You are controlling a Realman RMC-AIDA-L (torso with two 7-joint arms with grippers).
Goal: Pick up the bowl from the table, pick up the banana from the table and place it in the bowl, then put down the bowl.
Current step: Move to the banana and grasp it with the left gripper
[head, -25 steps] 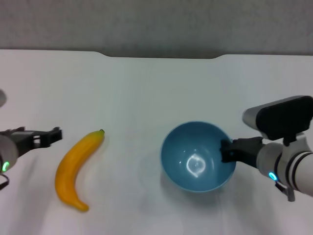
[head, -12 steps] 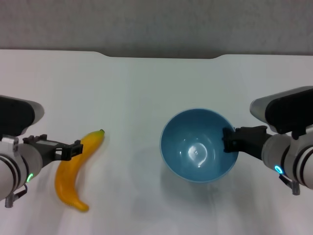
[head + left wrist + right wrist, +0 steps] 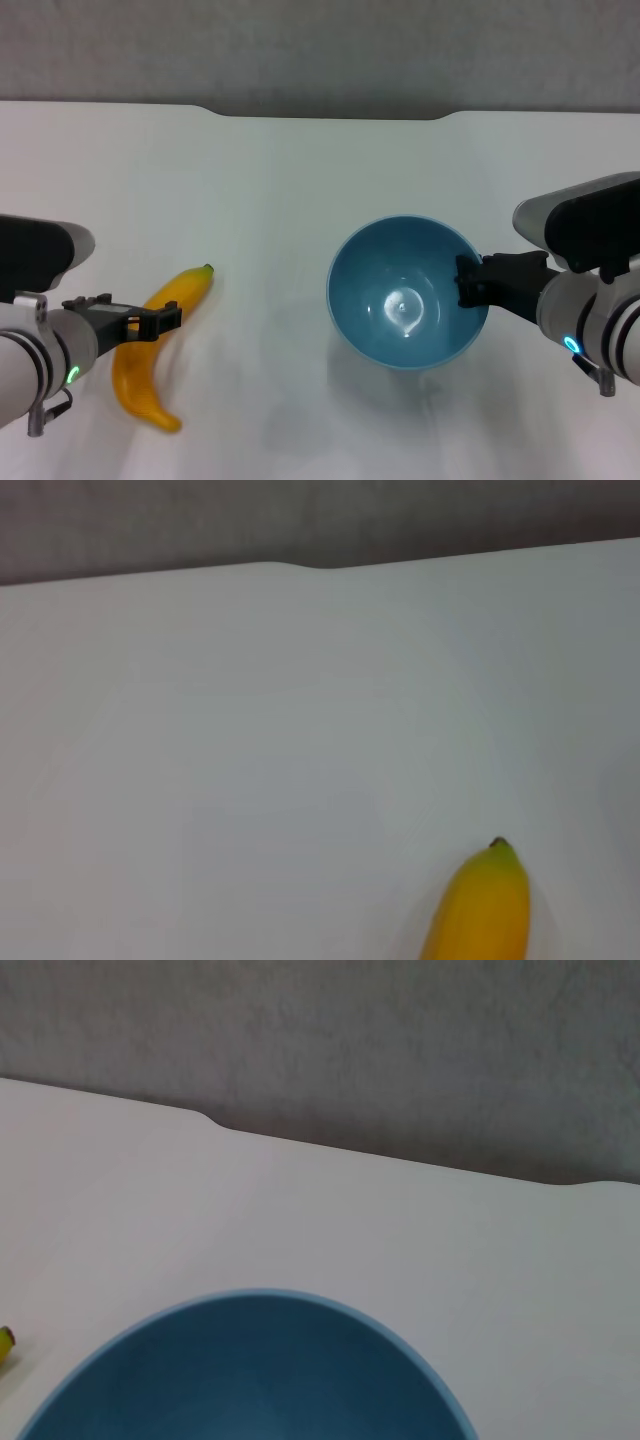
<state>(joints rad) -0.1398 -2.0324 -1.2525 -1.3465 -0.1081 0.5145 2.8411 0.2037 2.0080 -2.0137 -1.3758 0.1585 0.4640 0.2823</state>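
Observation:
The light-blue bowl (image 3: 405, 292) is held a little above the white table (image 3: 300, 170), with its shadow under it. My right gripper (image 3: 467, 283) is shut on the bowl's right rim. The bowl's inside also fills the lower part of the right wrist view (image 3: 250, 1380). The yellow banana (image 3: 133, 378) lies on the table at the left, stem tip pointing away from me. My left gripper (image 3: 165, 318) is open and sits over the banana's middle. The left wrist view shows only the banana's stem end (image 3: 485, 910).
The table's far edge has a shallow notch (image 3: 330, 112), with a grey wall behind it. Bare white tabletop lies between the banana and the bowl.
My left arm has come in from the left and reached over the banana. My right gripper has lifted the bowl slightly off the table.

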